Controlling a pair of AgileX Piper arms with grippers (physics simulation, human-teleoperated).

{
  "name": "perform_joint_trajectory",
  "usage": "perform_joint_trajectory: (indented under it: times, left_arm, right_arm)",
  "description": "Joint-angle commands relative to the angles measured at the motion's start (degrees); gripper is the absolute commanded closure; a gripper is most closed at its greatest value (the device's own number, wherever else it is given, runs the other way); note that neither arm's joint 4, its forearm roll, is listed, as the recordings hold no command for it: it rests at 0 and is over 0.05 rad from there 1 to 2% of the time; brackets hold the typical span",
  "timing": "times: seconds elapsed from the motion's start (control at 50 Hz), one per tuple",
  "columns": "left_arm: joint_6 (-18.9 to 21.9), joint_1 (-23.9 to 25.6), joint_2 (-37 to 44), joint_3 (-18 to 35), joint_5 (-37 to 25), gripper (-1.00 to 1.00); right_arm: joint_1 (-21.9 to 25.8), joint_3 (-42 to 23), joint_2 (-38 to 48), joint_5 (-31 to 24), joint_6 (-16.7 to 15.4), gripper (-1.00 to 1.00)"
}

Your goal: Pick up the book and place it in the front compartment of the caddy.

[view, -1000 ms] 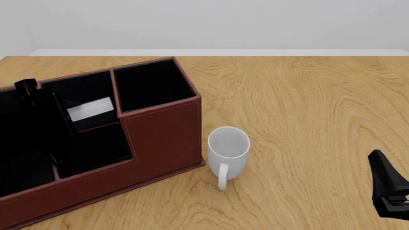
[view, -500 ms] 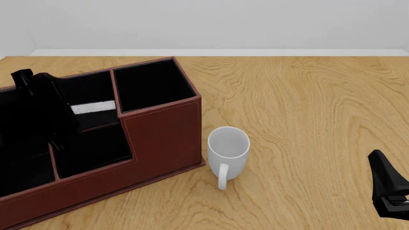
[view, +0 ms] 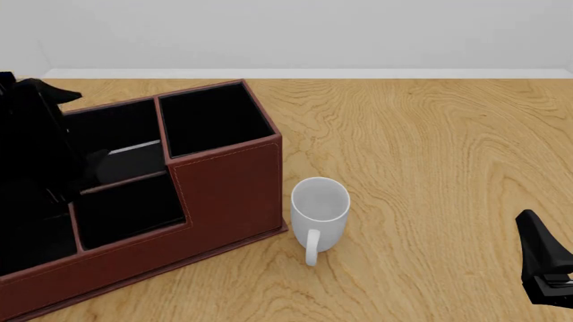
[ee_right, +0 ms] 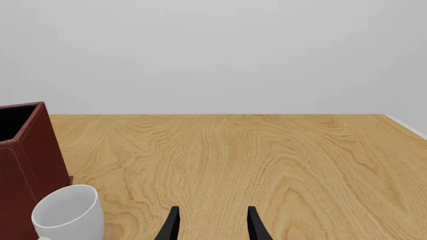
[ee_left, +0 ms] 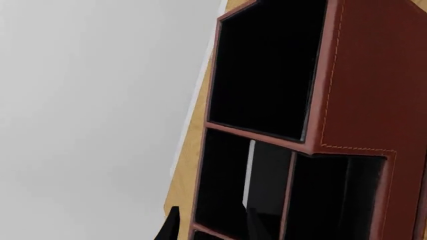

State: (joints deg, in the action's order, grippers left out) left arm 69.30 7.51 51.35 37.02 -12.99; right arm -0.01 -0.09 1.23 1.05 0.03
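The reddish-brown caddy stands at the table's left, with its taller end section at the right. The book, black with a white page edge, rests inside the caddy's middle rear section, leaning against the divider behind the low front section. It shows in the left wrist view as a thin white edge and a dark cover. My left gripper is open and empty, held above the caddy, apart from the book. My right gripper is open and empty, low at the front right.
A white mug stands just right of the caddy, handle toward me; it also shows in the right wrist view. The left arm hangs over the caddy's left sections and hides them.
The left gripper let go of the book and drew back up and to the left. The book tipped in the caddy's section, so that its white page edge now shows only as a thin line. The right arm has not moved.
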Motion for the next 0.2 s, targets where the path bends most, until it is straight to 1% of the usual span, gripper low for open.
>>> perform_joint_trajectory:
  times: [0.02,0.04,0.06,0.08,0.14,0.16,0.2]
  left_arm:
    - [0.09,1.58,-9.07,2.73,-9.07,-1.0]
    - [0.36,1.69,-9.72,2.7,-9.22,-1.0]
    - [-0.12,2.22,-11.18,3.56,-11.71,-1.0]
    - [-0.38,2.4,-11.74,3.95,-12.59,-1.0]
    - [0.46,3.35,-16.09,4.83,-16.72,-1.0]
    - [0.98,3.42,-16.8,4.68,-16.81,-1.0]
    - [0.62,3.74,-18.95,6.25,-20.51,-1.0]
  right_arm:
    - [0.01,0.0,0.01,0.01,0.01,-1.0]
    - [0.01,0.0,0.0,0.0,0.0,-1.0]
    - [0.01,0.0,0.0,0.0,0.01,-1.0]
    - [0.01,0.0,0.0,0.0,0.0,-1.0]
    - [0.0,0.0,-0.02,-0.01,0.0,-1.0]
    - [-0.01,0.0,0.0,0.0,0.0,-1.0]
    - [0.0,0.0,0.02,0.01,-0.01,-1.0]
